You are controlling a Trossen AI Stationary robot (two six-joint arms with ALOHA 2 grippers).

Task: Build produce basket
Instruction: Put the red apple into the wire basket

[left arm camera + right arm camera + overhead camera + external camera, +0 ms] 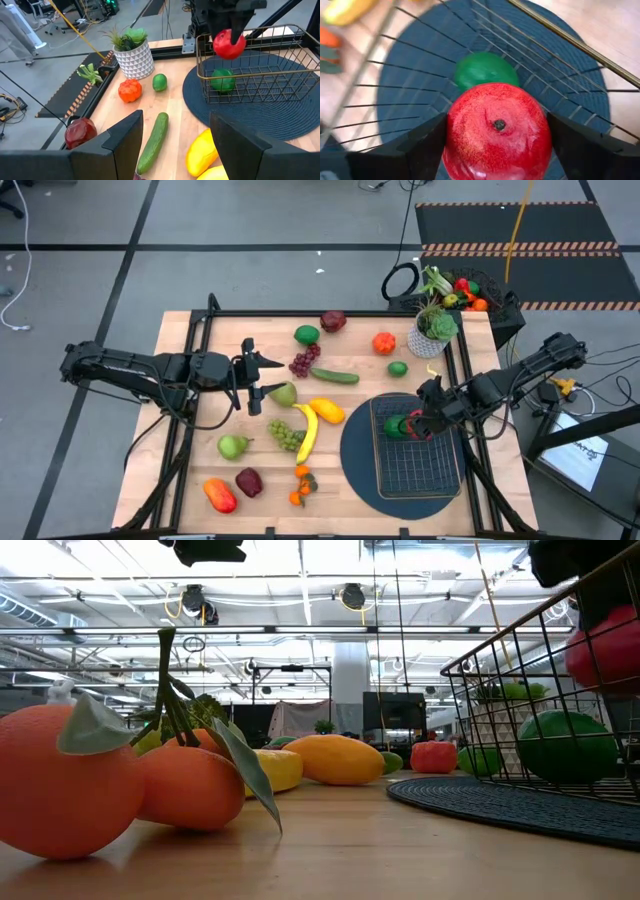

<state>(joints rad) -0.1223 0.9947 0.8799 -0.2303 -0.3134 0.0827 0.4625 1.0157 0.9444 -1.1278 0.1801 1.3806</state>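
The wire basket [415, 480] stands on a dark round mat [355, 455] at the table's right, with one green fruit [485, 70] lying in it. My right gripper [425, 423] is shut on a red apple [497, 132] over the basket's far end, just above the green fruit. My left gripper [262, 375] is open and empty above the table's middle left. It is near a pear [283, 393] and purple grapes [303, 362], and a cucumber [152, 142] lies ahead of its fingers. Other produce lies loose on the table. My right gripper pinches the red apple between its two fingers, one on each opposite side [451, 142]. The fingers come from above, pointing down. The apple hangs clear of the basket floor, at about the height of the basket's rim [260, 75], its dimpled end [499, 124] toward the wrist camera.
A banana [307, 430], green grapes [285, 435], a yellow fruit [327, 411], oranges [70, 790] and apples [248, 481] lie across the table's left and middle. A potted plant [433, 332] stands at the far right, and a black bin [490, 305] sits behind it.
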